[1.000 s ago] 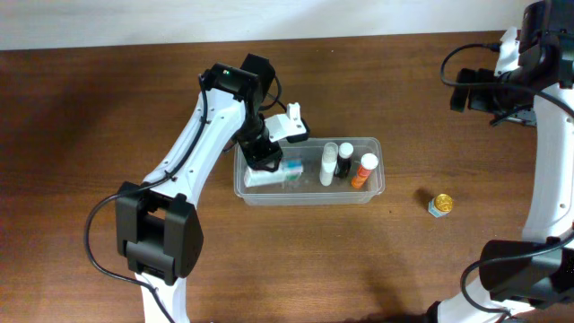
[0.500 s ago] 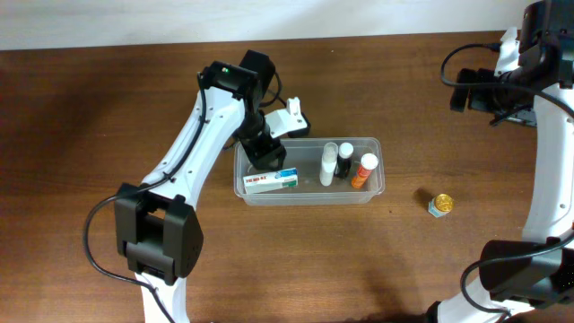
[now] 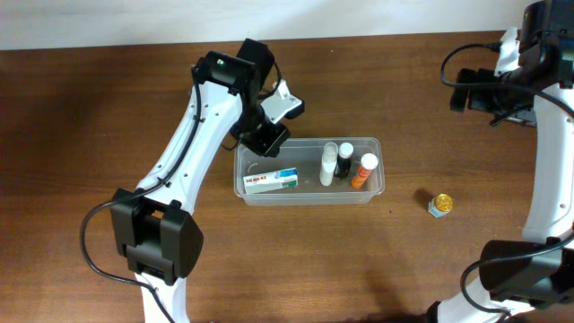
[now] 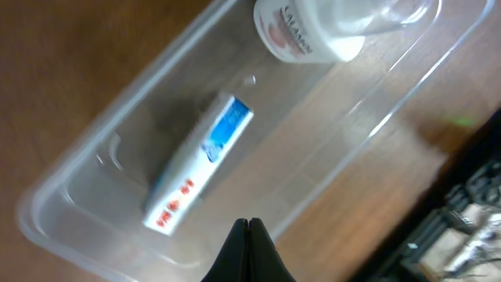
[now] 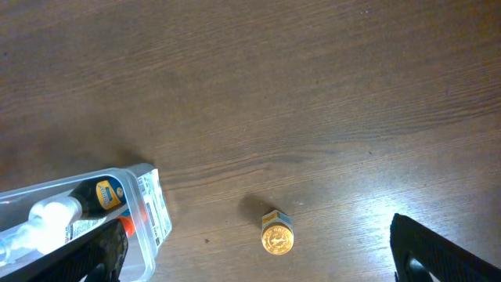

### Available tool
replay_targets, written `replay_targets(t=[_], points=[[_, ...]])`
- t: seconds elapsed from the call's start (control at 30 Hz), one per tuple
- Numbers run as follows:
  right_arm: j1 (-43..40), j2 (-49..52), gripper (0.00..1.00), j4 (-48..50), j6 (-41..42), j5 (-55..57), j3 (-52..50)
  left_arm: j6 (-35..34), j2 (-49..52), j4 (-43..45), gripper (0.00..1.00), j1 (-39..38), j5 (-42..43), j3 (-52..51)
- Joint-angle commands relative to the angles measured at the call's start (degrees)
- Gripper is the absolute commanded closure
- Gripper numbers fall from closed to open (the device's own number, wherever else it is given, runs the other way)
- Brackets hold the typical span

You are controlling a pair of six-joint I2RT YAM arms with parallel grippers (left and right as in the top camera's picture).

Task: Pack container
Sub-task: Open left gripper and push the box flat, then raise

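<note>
The container (image 3: 309, 198), a clear shallow tub, sits mid-table. Inside it lie a white-and-blue toothpaste box (image 3: 272, 180) at the left and three small bottles at the right: a white one (image 3: 328, 162), a black one (image 3: 344, 160) and an orange one (image 3: 363, 170). My left gripper (image 3: 267, 140) hovers over the tub's back left corner, shut and empty. In the left wrist view its closed tips (image 4: 248, 224) point down at the box (image 4: 200, 164) and the tub's wall (image 4: 59, 200). My right gripper (image 3: 466, 95) stands open at the far right, holding nothing.
A small gold-lidded jar (image 3: 439, 205) stands on the wooden table right of the tub. In the right wrist view the jar (image 5: 277, 235) sits between my wide-open right fingers (image 5: 438, 251), far below them, with the tub's corner (image 5: 149, 207) at the left.
My left gripper let go of the toothpaste box, which now lies in the tub. It then rose back toward the tub's rear left corner and shut. The right arm stayed still.
</note>
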Motion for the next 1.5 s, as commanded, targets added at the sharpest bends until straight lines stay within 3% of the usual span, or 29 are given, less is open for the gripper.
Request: replay_targets(t=[0.0, 0.23, 0.53, 1.13, 1.47], points=[[-0.26, -0.59, 0.02, 0.02, 0.26, 0.5, 0.85, -7.37, -1.03, -2.08, 0.99, -0.42, -0.48, 0.72], [-0.26, -0.59, 0.02, 0.02, 0.26, 0.5, 0.85, -9.92, -1.03, -5.14, 0.99, -3.32, -3.82, -1.99], [-0.26, -0.59, 0.02, 0.02, 0.26, 0.5, 0.85, -17.53, -1.03, 2.62, 0.99, -7.13, -12.81, -13.57], [-0.26, -0.59, 0.01, 0.02, 0.26, 0.5, 0.85, -17.66, -1.03, 18.16, 1.0, -7.13, -13.27, -24.0], [-0.26, -0.59, 0.02, 0.02, 0.26, 0.5, 0.85, -19.08, -1.92, 21.73, 1.0, -7.13, -20.06, -23.85]])
